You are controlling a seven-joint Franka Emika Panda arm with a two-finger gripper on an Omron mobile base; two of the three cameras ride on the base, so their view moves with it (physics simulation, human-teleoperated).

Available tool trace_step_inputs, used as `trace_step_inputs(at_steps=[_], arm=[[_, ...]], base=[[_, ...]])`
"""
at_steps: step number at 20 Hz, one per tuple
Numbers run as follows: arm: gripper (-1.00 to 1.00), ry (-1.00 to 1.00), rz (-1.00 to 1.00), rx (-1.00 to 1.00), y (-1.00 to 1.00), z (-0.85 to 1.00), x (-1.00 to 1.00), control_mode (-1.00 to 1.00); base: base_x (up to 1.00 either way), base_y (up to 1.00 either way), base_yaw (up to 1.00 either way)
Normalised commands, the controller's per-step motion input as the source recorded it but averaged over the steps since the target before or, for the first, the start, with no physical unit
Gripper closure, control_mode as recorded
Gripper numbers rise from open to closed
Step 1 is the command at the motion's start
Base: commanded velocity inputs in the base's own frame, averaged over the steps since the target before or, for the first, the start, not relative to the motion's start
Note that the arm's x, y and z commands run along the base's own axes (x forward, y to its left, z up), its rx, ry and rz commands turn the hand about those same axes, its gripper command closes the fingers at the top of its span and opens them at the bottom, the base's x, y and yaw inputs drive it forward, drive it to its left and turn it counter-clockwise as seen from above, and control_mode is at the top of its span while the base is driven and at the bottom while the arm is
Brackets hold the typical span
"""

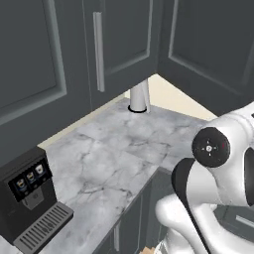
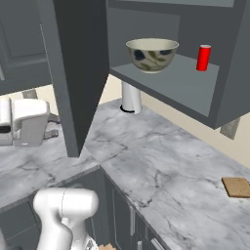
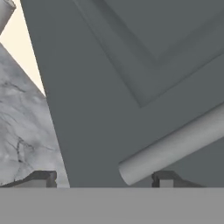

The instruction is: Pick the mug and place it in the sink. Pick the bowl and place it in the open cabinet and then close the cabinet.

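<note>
The bowl point(image 2: 152, 54), cream-white with a leaf pattern, stands upright on the shelf of the open cabinet point(image 2: 171, 85). The cabinet's door point(image 2: 80, 73) swings out edge-on in the right base view, and the left base view shows its front but not its handle. My gripper point(image 2: 52, 126) is on the outer side of that door, near its lower part. In the hand view the gripper point(image 3: 103, 179) is open, with the handle's lower end point(image 3: 170, 148) close above the gap between the fingertips point(image 3: 43, 178). The mug and the sink are out of view.
A red can point(image 2: 203, 57) stands on the shelf right of the bowl. A paper towel roll point(image 1: 140, 96) stands at the back of the marble counter point(image 1: 109, 158). A coffee machine point(image 1: 30, 198) sits at the left and a brown board point(image 2: 237, 187) at the right.
</note>
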Motion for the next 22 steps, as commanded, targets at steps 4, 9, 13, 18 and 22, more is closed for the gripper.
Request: trace_step_inputs(at_steps=[4,9,13,18,22], arm=[[-1.00,-0.01,0.00,0.07,-0.75,0.00,0.28,-1.00],[-1.00,-0.07,0.05,0.04,-0.75,0.00,0.38,-1.00],[-1.00,-0.11,0.15,0.06,-0.82,-0.01,0.47,-1.00],[-1.00,-0.15,0.18,0.07,-0.73,0.00,0.56,-1.00],[-1.00,-0.13,0.19,0.08,-0.65,0.00,0.68,-1.00]], base=[[0.00,0.00,0.00],[0.00,0.00,0.00],[0.00,0.00,0.00],[0.00,0.00,0.00],[0.00,0.00,0.00]])
